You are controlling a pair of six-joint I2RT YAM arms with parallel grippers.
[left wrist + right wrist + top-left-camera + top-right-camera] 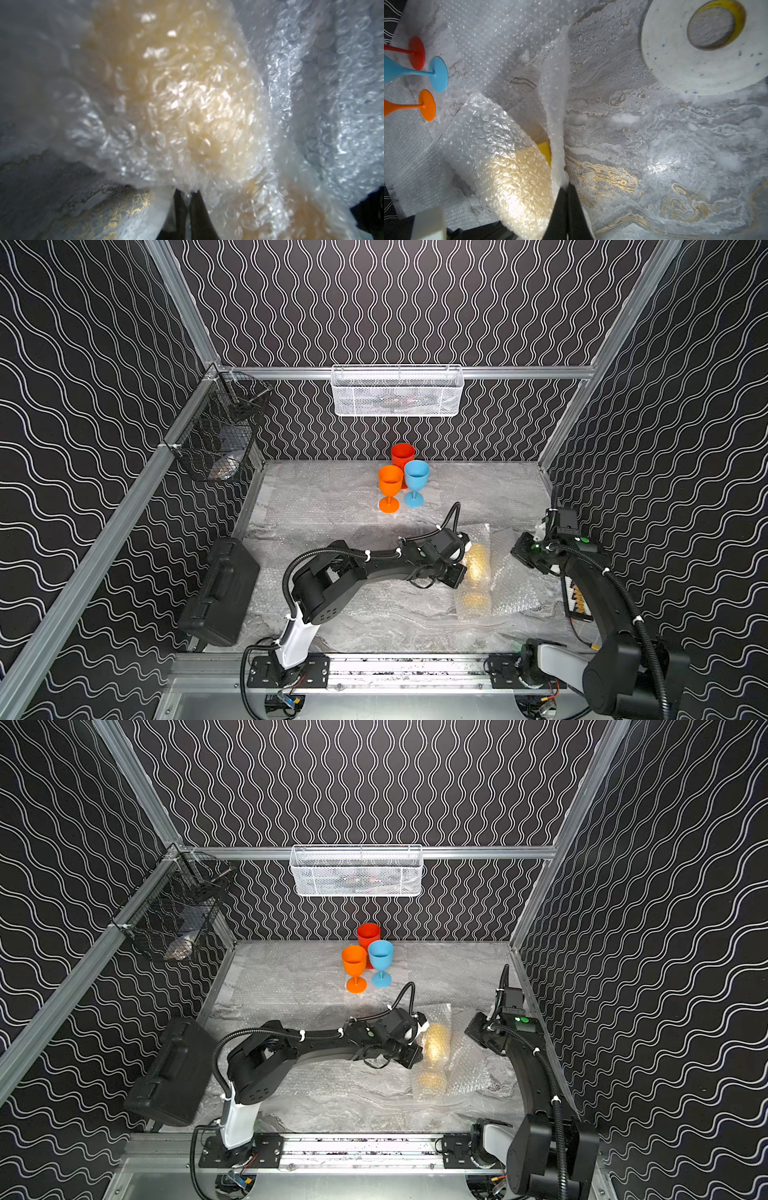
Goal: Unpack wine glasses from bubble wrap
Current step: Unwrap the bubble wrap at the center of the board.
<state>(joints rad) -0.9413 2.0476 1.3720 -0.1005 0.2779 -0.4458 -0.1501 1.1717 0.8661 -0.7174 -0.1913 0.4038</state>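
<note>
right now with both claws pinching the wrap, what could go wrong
1. Both the left claw and right claw are shut on the bubble wrap; pulling apart could tear it rather than open it.
2. The yellow goblet lies on its side inside, so it may roll out once freed.
3. Flat sheets reach toward the upright orange goblet and blue goblet; dragging them could topple those.

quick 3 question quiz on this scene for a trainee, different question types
1. True or false: the orange goblet stands upright, unwrapped.
2. Which goblet lies wrapped? A red, B yellow, C light blue.
3. Fill in: the left gripper and the right gripper are each shut on ____.
Key: 1 true. 2 B, the yellow goblet. 3 bubble wrap.
</note>
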